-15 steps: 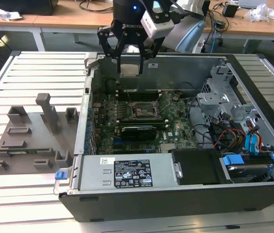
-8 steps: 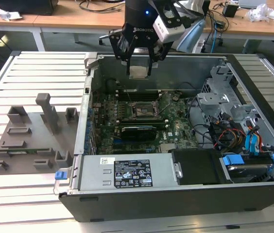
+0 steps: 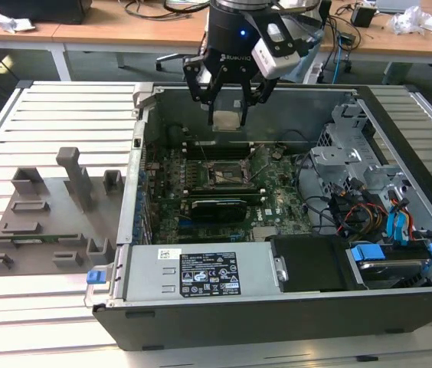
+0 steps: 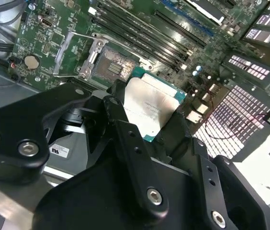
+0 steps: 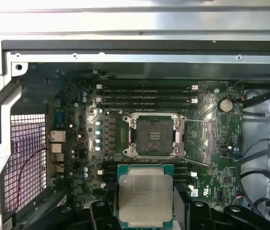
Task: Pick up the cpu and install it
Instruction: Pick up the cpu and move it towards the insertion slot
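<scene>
A: Claw state?

B: Gripper (image 3: 229, 111) is clamped on the cpu (image 3: 226, 120), edges pinched and silver lid facing toward the palm. In the second wrist view the fingers (image 4: 125, 139) bracket the cpu (image 4: 149, 108) on both sides.

A: Where's the chip?

B: It's in the air inside the open case (image 3: 155, 92), above the motherboard (image 3: 277, 201). In the exterior view it hangs at 12 o'clock from the socket (image 3: 227, 172) and isn't touching anything. The grey holder blocks (image 3: 47, 215) are well apart, at 9 o'clock from the case.

A: Step?

B: The pick is done and this is the carry-to-socket phase. The first wrist view has the cpu (image 5: 145, 196) just beside the socket (image 5: 154, 135), not over it. The socket (image 4: 113, 67) is bare with its contact field exposed, and the retention frame looks flipped open.

A: What does seating call for?

B: As a judgement, centre the chip squarely over the opening, match its edges to the frame, keep it level and lower it gently. Any tilt or offset likely risks the contacts. How high it sits above the board can't be told.
</scene>
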`<state>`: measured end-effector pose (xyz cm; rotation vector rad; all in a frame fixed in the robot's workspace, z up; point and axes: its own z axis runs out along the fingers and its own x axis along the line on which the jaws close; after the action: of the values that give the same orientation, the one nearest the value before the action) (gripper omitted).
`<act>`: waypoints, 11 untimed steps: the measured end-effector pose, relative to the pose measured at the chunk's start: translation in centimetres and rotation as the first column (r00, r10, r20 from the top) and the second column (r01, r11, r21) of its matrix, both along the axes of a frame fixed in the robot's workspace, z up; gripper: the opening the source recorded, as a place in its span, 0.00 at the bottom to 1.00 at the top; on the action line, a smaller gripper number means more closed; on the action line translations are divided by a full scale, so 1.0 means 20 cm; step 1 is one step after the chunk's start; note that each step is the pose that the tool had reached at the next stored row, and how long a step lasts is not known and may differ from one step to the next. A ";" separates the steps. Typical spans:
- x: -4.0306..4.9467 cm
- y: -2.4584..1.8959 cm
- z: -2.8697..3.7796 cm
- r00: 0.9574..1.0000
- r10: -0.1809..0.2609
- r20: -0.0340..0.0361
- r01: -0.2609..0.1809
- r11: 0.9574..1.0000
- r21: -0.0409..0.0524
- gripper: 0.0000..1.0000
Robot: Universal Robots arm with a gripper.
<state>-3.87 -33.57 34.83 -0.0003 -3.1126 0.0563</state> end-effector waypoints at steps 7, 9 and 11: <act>0.038 0.038 -0.080 1.000 0.000 -0.002 0.000 1.000 0.000 0.55; 0.044 0.061 -0.093 1.000 0.000 -0.003 0.000 1.000 0.000 0.55; 0.047 0.081 -0.108 1.000 0.000 -0.002 0.000 1.000 0.000 0.55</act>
<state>-2.92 -31.94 32.67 -0.0002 -3.1101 0.0561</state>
